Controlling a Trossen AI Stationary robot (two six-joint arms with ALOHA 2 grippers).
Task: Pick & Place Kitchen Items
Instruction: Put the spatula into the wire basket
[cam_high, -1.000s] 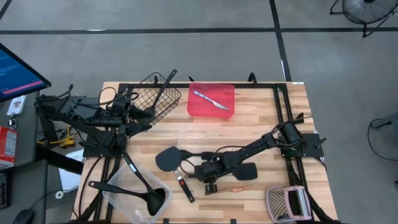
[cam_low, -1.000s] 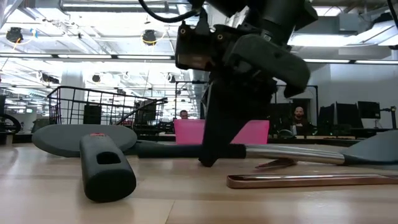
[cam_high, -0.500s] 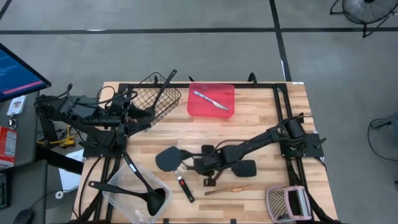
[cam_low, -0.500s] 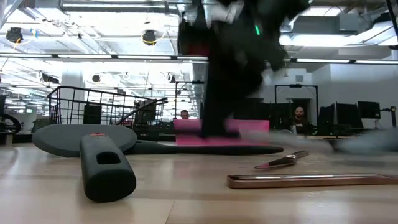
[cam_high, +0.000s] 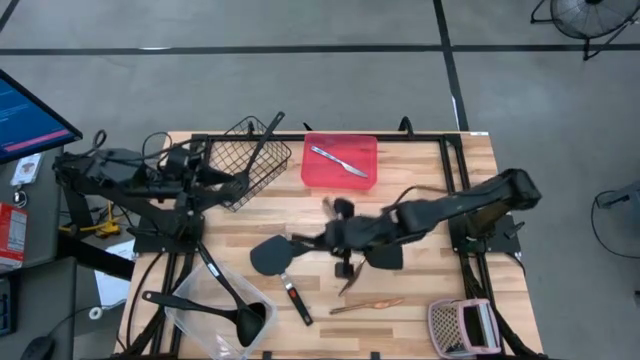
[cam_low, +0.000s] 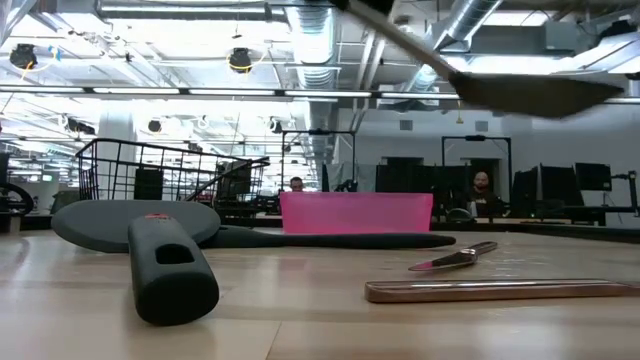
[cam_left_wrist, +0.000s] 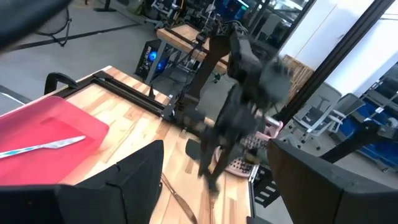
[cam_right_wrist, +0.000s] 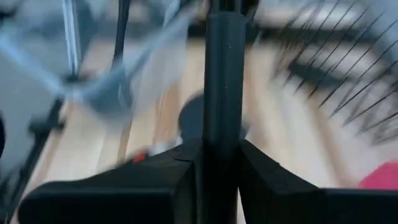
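My right gripper (cam_high: 337, 234) hangs over the table's middle, shut on a black spatula (cam_high: 385, 255). The low view shows the spatula's flat head (cam_low: 540, 92) high above the table. A second spatula (cam_high: 268, 255) lies flat on the wood next to a slim silver piece (cam_low: 455, 258) and a copper stick (cam_low: 500, 290). My left gripper (cam_left_wrist: 217, 186) stands open and holds nothing beside the black wire basket (cam_high: 255, 160), at the far left. My right gripper pinches the spatula's black handle (cam_right_wrist: 222, 124) between its two fingers (cam_right_wrist: 186, 168). The handle runs straight ahead out of the gap. The spatula is lifted clear of the table and tilted, with its head lower than the held part.
A red tray (cam_high: 365, 178) at the far middle holds a silver knife (cam_high: 338, 160). A clear tub (cam_high: 200, 322) with black ladles sits at the near left. A black-handled tool (cam_high: 297, 300) lies near the front. A pinkish mesh item (cam_high: 460, 325) rests at the near right.
My right gripper has risen quickly from the table with the spatula and has tipped from pointing steeply down to a flatter slant. The spatula, which lay flat on the wood, now hangs clear of it. The other utensils have stayed in place.
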